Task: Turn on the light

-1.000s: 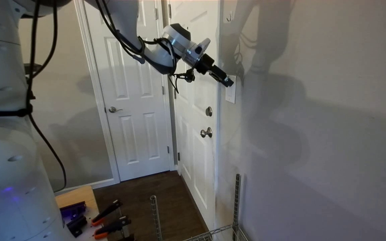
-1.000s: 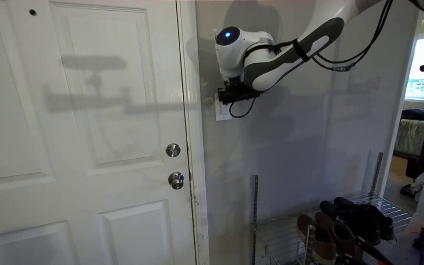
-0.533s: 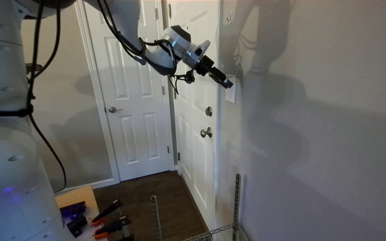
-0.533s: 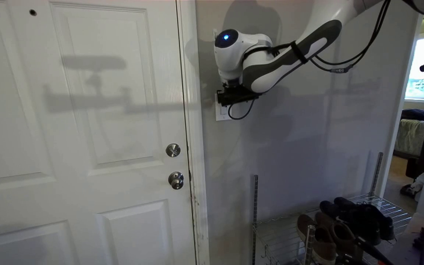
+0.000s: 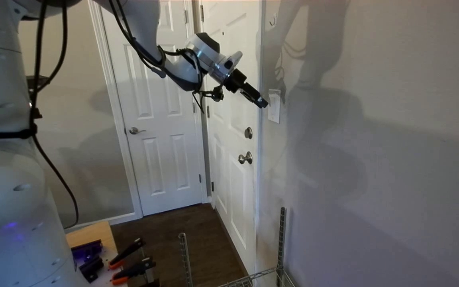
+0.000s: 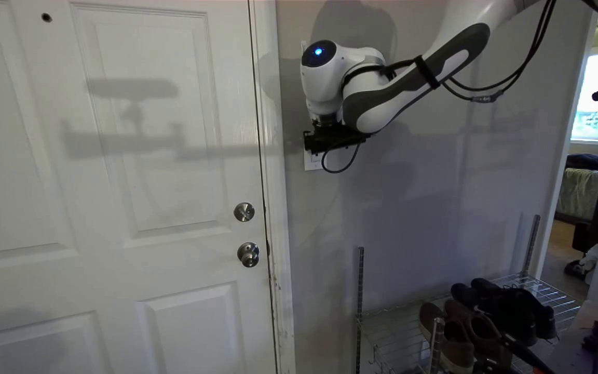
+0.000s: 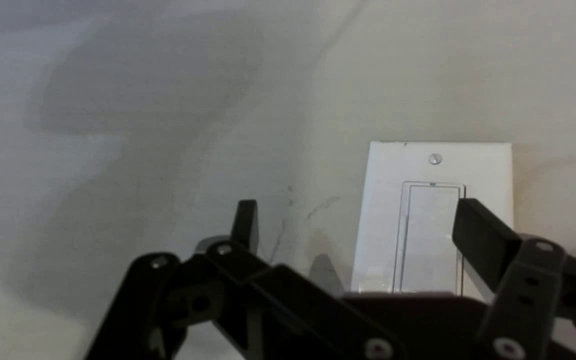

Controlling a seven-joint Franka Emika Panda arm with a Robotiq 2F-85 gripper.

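The light switch is a white upright wall plate [image 5: 274, 113] beside the door frame. In an exterior view, my black gripper [image 5: 263, 103] stands just off it, tips angled down toward the wall, with a gap between. In an exterior view, the gripper's dark body [image 6: 333, 139] hides the upper part of the plate [image 6: 311, 165]. In the wrist view, the open, empty gripper [image 7: 360, 225] has its right finger in front of the right edge of the rocker [image 7: 430, 230]. Its left finger is over bare wall. The plate's bottom [image 7: 375, 240] is hidden behind the gripper. No lamp is in view.
A white door [image 6: 174, 182] with a round knob [image 6: 248, 254] and a deadbolt [image 6: 244, 212] is beside the plate. A wire rack [image 6: 392, 332] with shoes [image 6: 460, 332] stands below. A hook [image 5: 272, 20] is on the wall above. Clamps [image 5: 134, 267] sit by the robot base.
My gripper has moved back from the wall plate and slightly down. Its tips overlapped the plate in an exterior view before and are now beside it. The room brightness looks the same.
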